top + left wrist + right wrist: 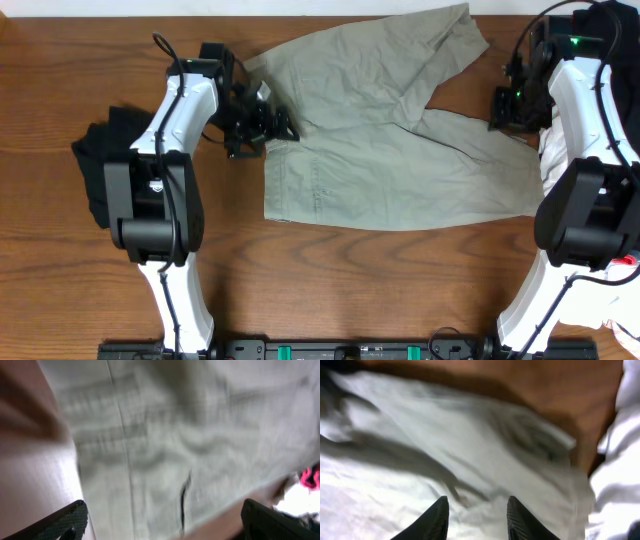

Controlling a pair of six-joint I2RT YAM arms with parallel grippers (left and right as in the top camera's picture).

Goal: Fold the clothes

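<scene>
The left gripper (165, 506) had its dark fingers (65, 522) spread wide apart with nothing between them, and in the overhead view it sat at the left edge of the khaki-green shorts (390, 130), by the waistband end. Its own camera was blurred, but it showed wrinkled khaki cloth filling the space beyond the fingers, with bare wood to the left. The right gripper (478, 501) also had its fingers (432, 520) parted, low over pale creased cloth but not closed on it. Seen from overhead, it was at the shorts' right end, near the leg openings. The shorts lay spread flat across the upper middle of the wooden table (380, 290). A black garment (100, 170) was bunched at the far left, and a white garment (620, 460) lay just right of the shorts.
</scene>
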